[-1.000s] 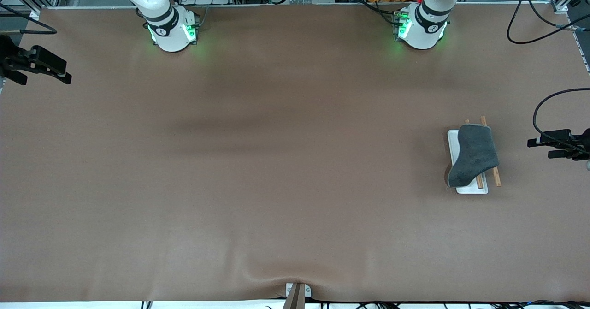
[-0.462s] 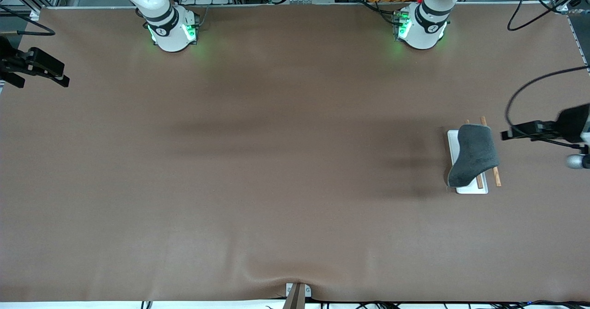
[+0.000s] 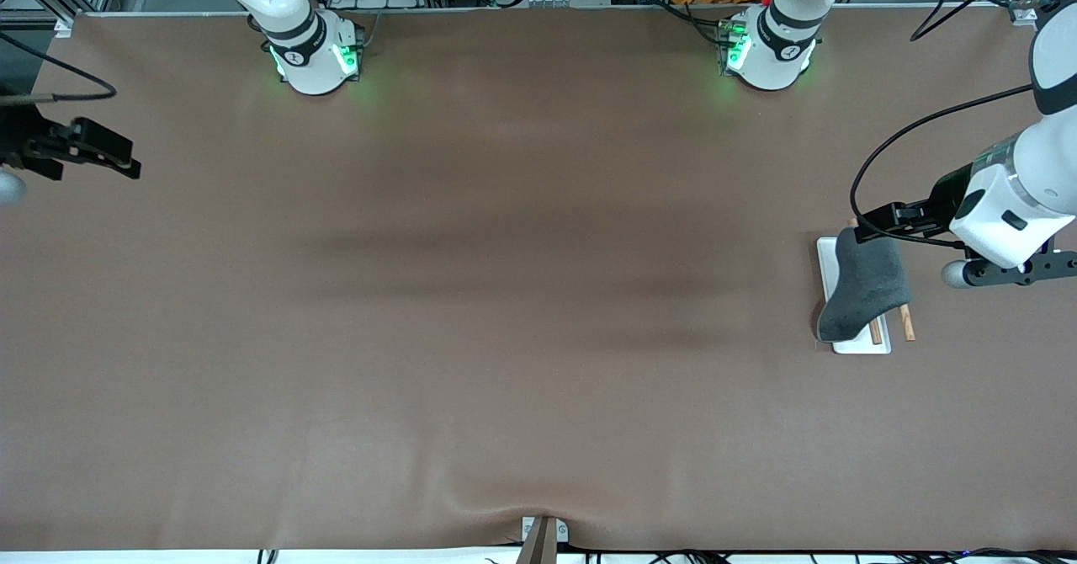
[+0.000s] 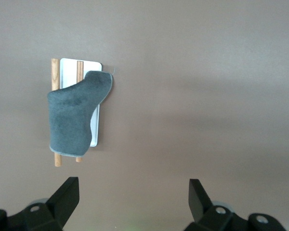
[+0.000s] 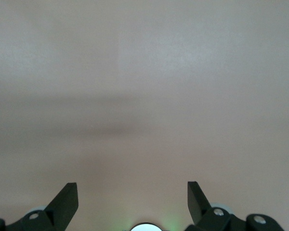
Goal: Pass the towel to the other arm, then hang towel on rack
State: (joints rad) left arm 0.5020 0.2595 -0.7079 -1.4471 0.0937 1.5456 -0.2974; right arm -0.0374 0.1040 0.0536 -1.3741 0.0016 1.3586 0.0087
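I see the dark grey soft towel (image 3: 865,284) draped over the two brown wooden rods of the white-based rack (image 3: 835,267), toward the left arm's end of the brown table (image 3: 505,295). Left gripper (image 3: 875,215) is up over the rack's edge, fingers spread, holding nothing. Right gripper (image 3: 118,157) waits over its own table end, fingers apart and empty too.

My left hand (image 3: 879,217) hangs in the air with fingers spread wide. My right hand (image 3: 105,156) waits aloft, fingers likewise apart, holding nothing.
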